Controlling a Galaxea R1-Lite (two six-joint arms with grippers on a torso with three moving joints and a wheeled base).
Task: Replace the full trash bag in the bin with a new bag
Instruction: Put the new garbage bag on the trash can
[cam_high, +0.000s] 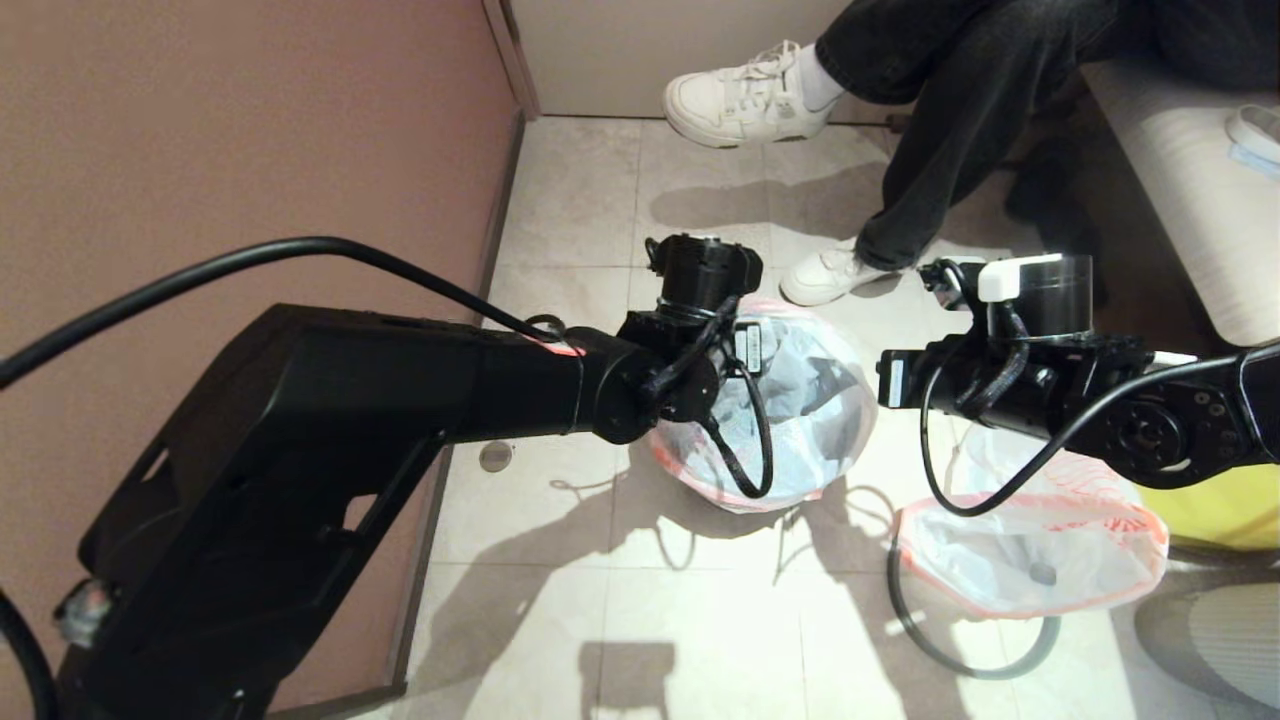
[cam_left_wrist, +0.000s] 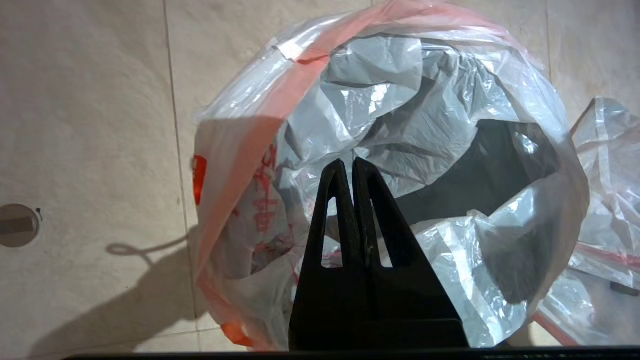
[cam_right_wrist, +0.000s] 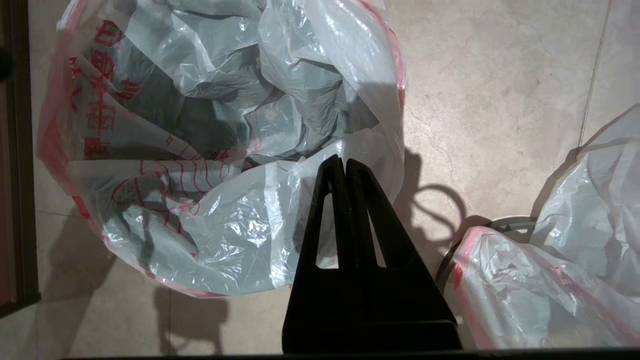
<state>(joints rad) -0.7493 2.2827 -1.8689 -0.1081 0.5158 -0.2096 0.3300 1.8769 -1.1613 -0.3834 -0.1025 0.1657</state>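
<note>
Both hands clenched over the new bag (cam_high: 800, 400)

My left hand (cam_left_wrist: 352, 165) and right hand (cam_right_wrist: 344, 162) grasp nothing; full trash bag (cam_high: 1030, 545) lies at four o'clock.

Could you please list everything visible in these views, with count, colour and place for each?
new bag: one, translucent whitish with pink-red edge and red print, draped over the bin on the floor at centre.
bin: one, dark, mostly hidden under the new bag; only its dark inside shows.
full trash bag: one, translucent whitish with pink-red edge, lying on the floor toward the robot's right.
grey hoop: one, on the floor beside the full trash bag.
floor drain: one, round, metal, near the wall.
person: one, dark trousers, white sneakers, seated at the far side.
left gripper: one, black, shut, over the new bag.
right gripper: one, black, shut, at the new bag's edge.
</note>
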